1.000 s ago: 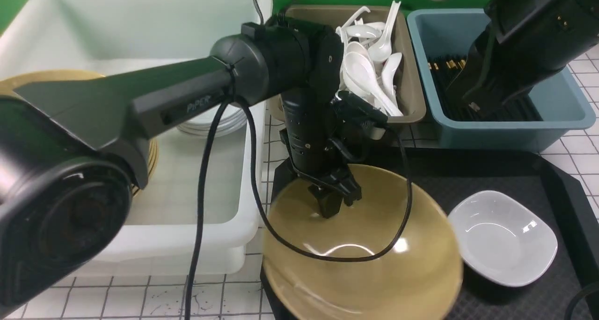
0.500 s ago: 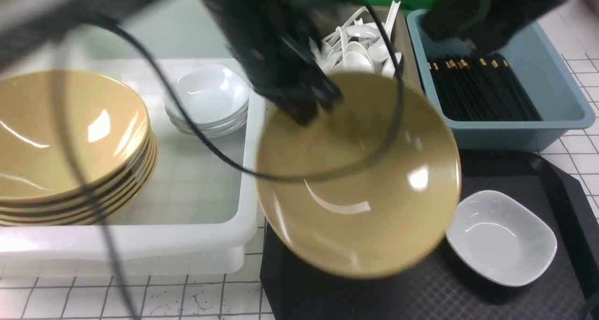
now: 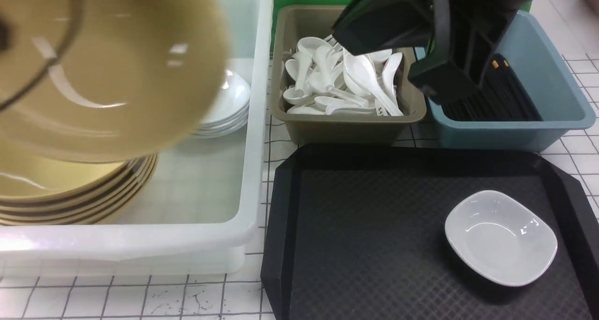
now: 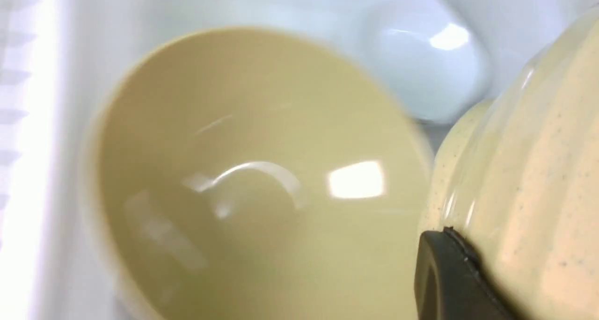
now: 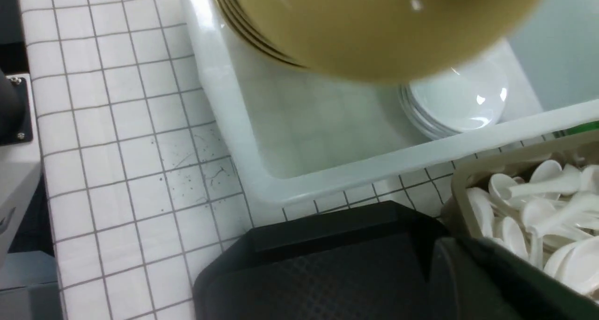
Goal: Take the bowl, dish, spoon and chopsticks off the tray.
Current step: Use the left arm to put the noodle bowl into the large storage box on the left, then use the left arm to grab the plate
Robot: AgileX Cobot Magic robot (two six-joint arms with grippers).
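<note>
- white tub [image 3: 252, 123], 9 o'clock: stack of yellow bowls [image 3: 93, 193] at its 8, stack of white dishes [image 3: 231, 98] at its 2
- tan bin [image 3: 346, 128], 12 o'clock: pile of white spoons [image 3: 341, 86]
- blue bin [image 3: 491, 133], 2 o'clock: black chopsticks [image 3: 505, 100]
- tray [image 3: 374, 226], 5 o'clock: holds the dish [image 3: 500, 238] at its 4
- bowl [image 3: 117, 67] airborne, tilted, blurred, over the tub's bowl stack, 10 o'clock
- left gripper [image 4: 449, 282] clamped on the bowl's rim
- right gripper [image 3: 437, 81] raised at 1 o'clock over the tan/blue bin boundary, jaws together
</note>
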